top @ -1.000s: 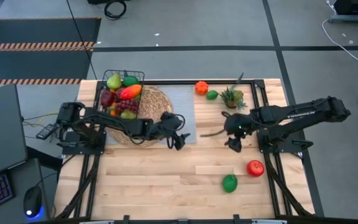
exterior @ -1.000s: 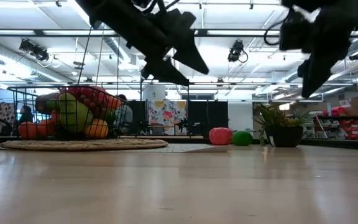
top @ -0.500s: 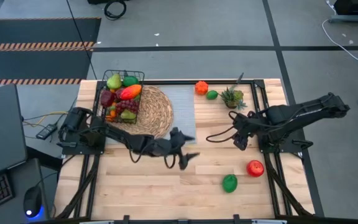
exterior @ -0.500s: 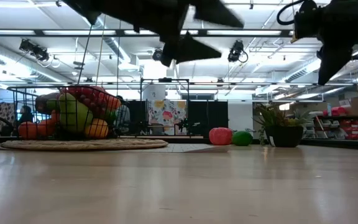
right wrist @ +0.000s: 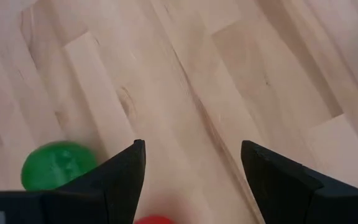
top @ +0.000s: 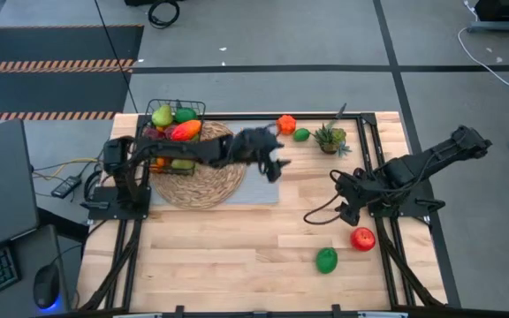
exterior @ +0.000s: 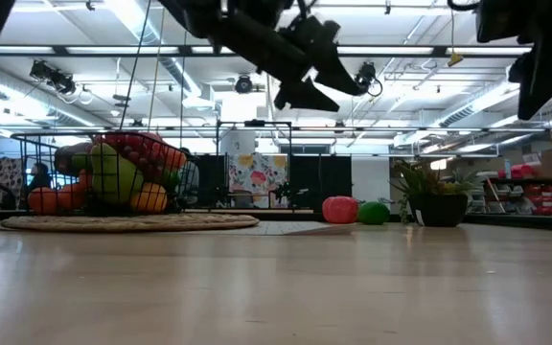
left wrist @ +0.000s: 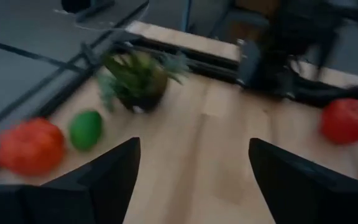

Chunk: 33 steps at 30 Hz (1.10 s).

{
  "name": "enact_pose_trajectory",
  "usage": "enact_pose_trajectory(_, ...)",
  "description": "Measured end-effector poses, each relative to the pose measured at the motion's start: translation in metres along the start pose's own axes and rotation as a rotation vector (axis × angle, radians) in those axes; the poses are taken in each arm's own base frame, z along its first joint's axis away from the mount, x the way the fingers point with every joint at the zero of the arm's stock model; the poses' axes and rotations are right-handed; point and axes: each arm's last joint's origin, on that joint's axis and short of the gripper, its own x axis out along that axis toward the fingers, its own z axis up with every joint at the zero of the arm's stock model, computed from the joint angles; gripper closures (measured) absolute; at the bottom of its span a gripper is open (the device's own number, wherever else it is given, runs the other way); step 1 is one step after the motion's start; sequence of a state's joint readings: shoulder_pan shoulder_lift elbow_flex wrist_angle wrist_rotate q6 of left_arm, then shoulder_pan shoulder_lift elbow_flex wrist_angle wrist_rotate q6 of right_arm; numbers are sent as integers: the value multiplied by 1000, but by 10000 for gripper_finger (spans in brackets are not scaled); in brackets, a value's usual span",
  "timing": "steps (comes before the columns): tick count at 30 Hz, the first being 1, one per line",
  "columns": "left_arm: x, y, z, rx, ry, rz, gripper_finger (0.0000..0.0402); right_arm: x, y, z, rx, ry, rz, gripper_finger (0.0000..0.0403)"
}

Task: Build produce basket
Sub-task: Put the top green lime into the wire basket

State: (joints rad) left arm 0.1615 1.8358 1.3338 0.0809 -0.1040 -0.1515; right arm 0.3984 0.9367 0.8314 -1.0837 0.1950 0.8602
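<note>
The left gripper (top: 275, 166) hangs above the gray sheet (top: 259, 141) just right of the round woven mat (top: 203, 163), its fingers spread wide and empty. Half a second ago it hovered nearer, over the bare wood; it has since swung toward the far edge, where an orange-red fruit (top: 286, 124), a small lime (top: 301, 134) and the potted plant (top: 330, 138) sit. Its wrist view shows the same orange-red fruit (left wrist: 30, 147), lime (left wrist: 85, 129) and plant (left wrist: 138, 78) ahead of the parted fingers.

The right gripper (top: 350, 212) has drawn back toward the right rail, fingers wide and empty, above the counter (top: 219, 256) near a red apple (top: 362, 238) and a green fruit (top: 326, 259).

The basket (top: 171, 132) rests on the mat's far-left part, piled with produce (top: 173, 131): a pear, mango, grapes and oranges.
</note>
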Motion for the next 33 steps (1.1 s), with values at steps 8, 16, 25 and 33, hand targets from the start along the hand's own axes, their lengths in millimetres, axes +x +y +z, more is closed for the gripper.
enact_pose_trajectory(8,22,48,19,-18,40,0,96,-1,3,-2,-90,-128,-101,135)
enact_pose_trajectory(16,21,75,18,51,91,44,103,14,-13,32,-157,-211,-284,135)
enact_pose_trajectory(25,14,118,7,50,215,103,104,51,-57,94,-196,-181,-293,135)
enact_pose_trajectory(33,8,140,5,15,234,-90,104,74,-107,122,-215,-150,-313,135)
